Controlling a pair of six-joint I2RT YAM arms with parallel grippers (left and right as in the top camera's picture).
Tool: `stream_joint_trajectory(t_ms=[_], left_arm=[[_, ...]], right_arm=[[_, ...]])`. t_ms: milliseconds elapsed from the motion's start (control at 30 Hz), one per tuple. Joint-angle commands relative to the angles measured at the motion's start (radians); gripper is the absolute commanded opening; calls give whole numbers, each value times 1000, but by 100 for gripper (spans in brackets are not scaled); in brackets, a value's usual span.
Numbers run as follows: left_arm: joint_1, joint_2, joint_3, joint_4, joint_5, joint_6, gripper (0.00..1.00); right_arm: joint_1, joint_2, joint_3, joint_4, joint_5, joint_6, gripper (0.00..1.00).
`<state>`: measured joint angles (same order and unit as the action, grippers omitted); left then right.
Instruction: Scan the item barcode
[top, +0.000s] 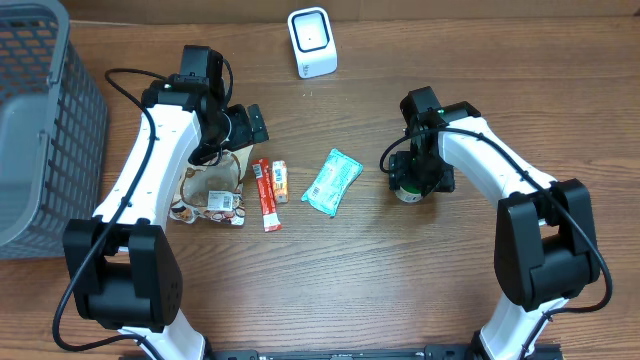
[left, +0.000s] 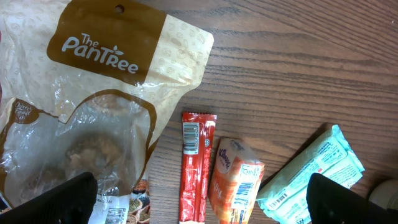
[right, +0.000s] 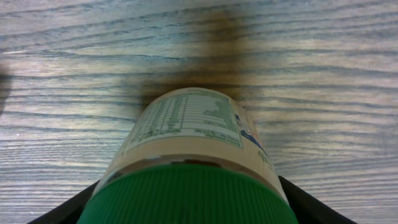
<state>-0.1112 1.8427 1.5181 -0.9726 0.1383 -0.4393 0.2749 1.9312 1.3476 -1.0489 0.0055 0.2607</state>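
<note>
Nearest the arms' bases the wooden tabletop lies bare; a little further on, a row of goods lies across its middle. On the left of the row sits a clear-fronted snack bag with a brown header printed "The PanTree"; just beside it lies a thin red stick packet, barcode face up; touching that packet's right side is a small orange pack, also with a barcode showing; a teal packet lies tilted, near the orange pack but apart from it.

The left tool hangs above the bag and the red stick with its fingers spread wide and nothing between them.

To the right of the teal packet, well apart from the bag, stands the bottle, upright on the tabletop, with a green ribbed cap and a pale label whose printed nutrition panel faces the right wrist camera. The right tool sits directly over it; its dark fingers stand one on each side of the cap, very close to the rim; whether they actually press on it I cannot tell, since the contact points lie at the edge of the wrist view.

Furthest off, at the back of the tabletop between the two arms, stands the white barcode scanner, well apart from the bottle; a grey mesh basket fills the far left corner.
</note>
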Motion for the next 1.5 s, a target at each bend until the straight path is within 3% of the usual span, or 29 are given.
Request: stream_joint_trajectory(t_ms=[0, 133, 333, 500, 700, 833, 1067, 1467], left_arm=[[-1, -1, 20, -1, 8, -3, 100], [-1, -1, 20, -1, 8, -3, 100], [-1, -1, 20, -1, 8, -3, 99], [-1, -1, 20, -2, 8, -3, 99], [-1, -1, 20, -1, 8, -3, 100], [-1, -1, 20, -1, 8, -3, 100], [-1, -1, 20, -2, 8, -3, 100], [-1, -1, 20, -1, 8, -3, 100]], right_arm=[[-1, 3, -4, -1, -1, 113, 76], [-1, 3, -4, -9, -11, 140, 75], [-1, 3, -4, -8, -6, 130, 58], [-1, 3, -4, -1, -3, 18, 54], [-1, 3, -4, 22, 5, -204, 60], [-1, 3, -4, 31, 34, -223, 72], [-2, 3, -4, 32, 34, -21, 81], [-1, 3, -4, 62, 34, 58, 85]])
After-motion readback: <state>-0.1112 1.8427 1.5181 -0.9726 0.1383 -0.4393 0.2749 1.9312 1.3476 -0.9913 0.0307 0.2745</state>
